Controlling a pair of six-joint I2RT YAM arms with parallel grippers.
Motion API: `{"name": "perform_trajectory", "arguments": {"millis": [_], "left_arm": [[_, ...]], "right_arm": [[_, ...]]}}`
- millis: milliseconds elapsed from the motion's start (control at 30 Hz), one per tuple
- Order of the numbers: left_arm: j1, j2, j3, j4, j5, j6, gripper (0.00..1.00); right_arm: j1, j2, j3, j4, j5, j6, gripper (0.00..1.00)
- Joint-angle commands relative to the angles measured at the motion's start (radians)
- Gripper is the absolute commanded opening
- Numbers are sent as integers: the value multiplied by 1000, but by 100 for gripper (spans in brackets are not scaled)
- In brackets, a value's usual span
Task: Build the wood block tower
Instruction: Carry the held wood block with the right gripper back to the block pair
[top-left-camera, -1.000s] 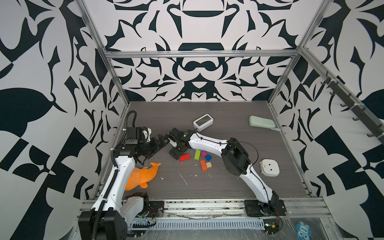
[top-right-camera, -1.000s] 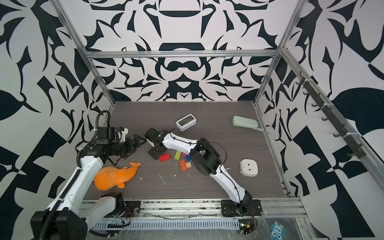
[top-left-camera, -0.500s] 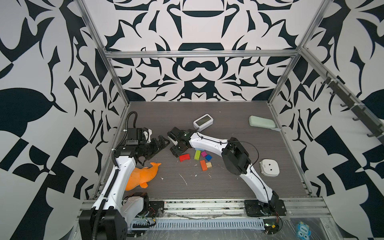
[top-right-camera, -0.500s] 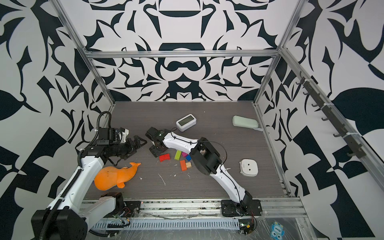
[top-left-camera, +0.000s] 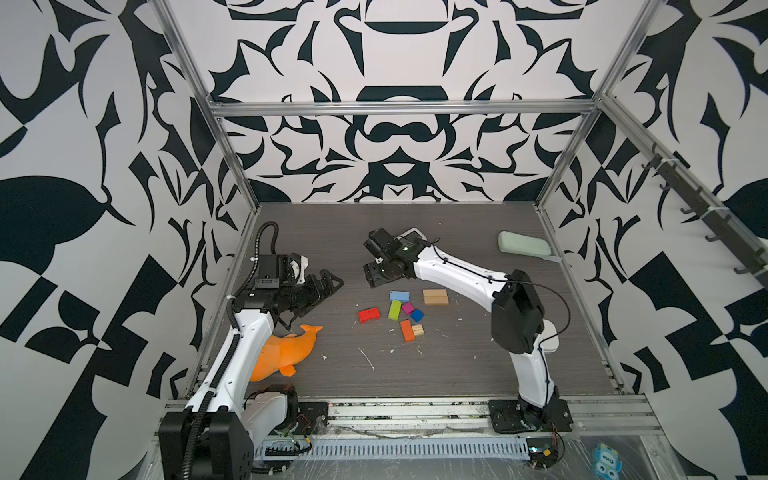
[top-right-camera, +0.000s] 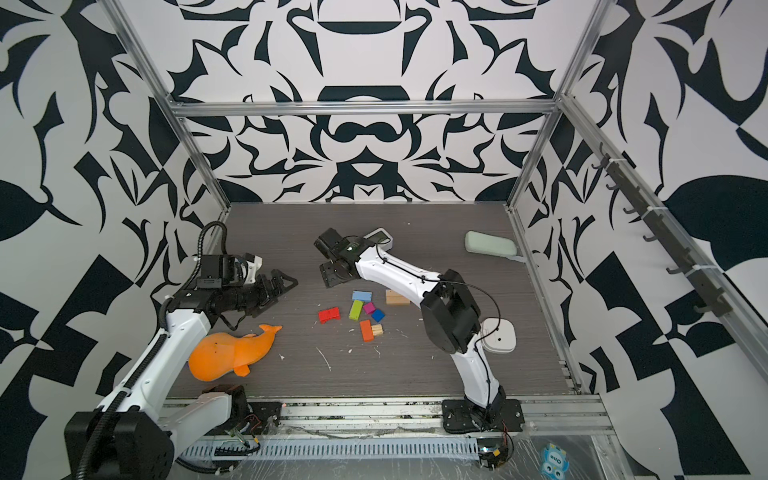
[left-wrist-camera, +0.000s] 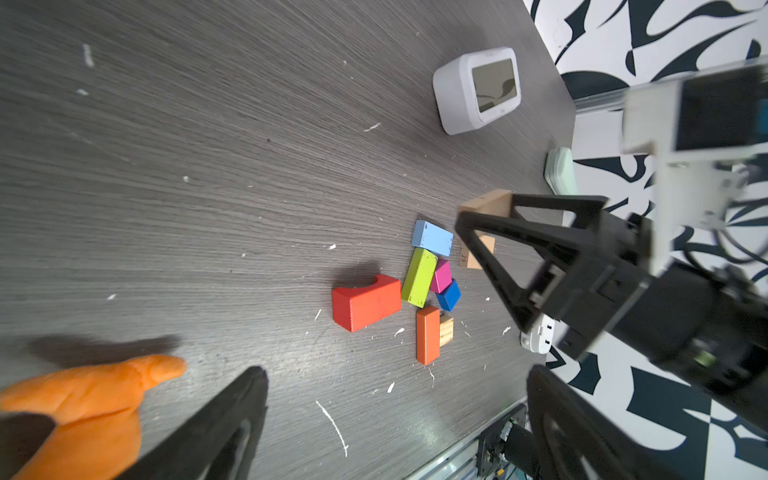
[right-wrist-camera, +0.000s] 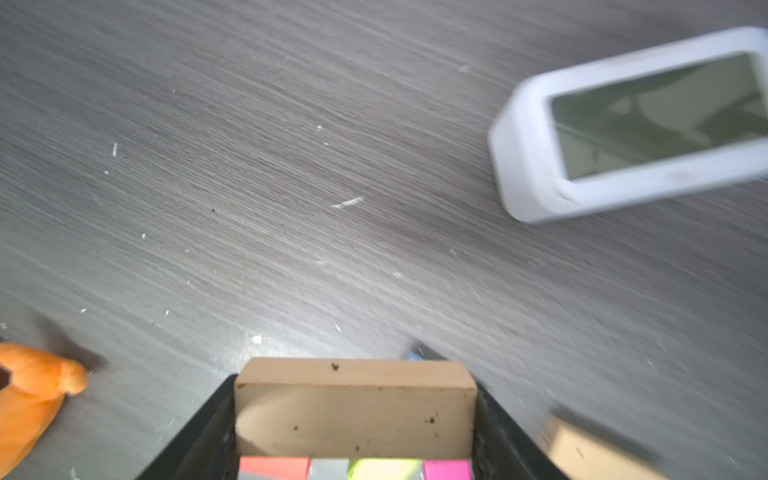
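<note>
Right wrist view, and the right pincer (right-wrist-camera: 355, 388) is clamped on a tan bar (right-wrist-camera: 353, 417), a finger pressed against each end, holding it up off the table (right-wrist-camera: 249, 187) near the white clock (right-wrist-camera: 623, 124)! In both top views the other blocks (top-left-camera: 395, 309) lie loose in a flat cluster in front of the clock, and that pincer hangs between clock and cluster. Left pincer (top-left-camera: 328, 292) stands wide apart and empty, well off to the clock's left.
</note>
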Motion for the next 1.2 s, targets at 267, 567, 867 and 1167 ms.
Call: {"name": "perform_trajectory", "arguments": {"millis": [267, 567, 867, 1167], "left_arm": [[-153, 36, 17, 86, -127, -15, 100], [-299, 129, 57, 169, -203, 4, 99], [-391, 264, 121, 217, -174, 31, 99], [-406, 314, 128, 332, -27, 3, 100]], "right_arm": [[-7, -243, -314, -5, 104, 139, 73], [-38, -410, -568, 50, 133, 212, 73], [-73, -479, -729, 120, 102, 250, 73], [-102, -455, -813, 206, 71, 246, 72]]}}
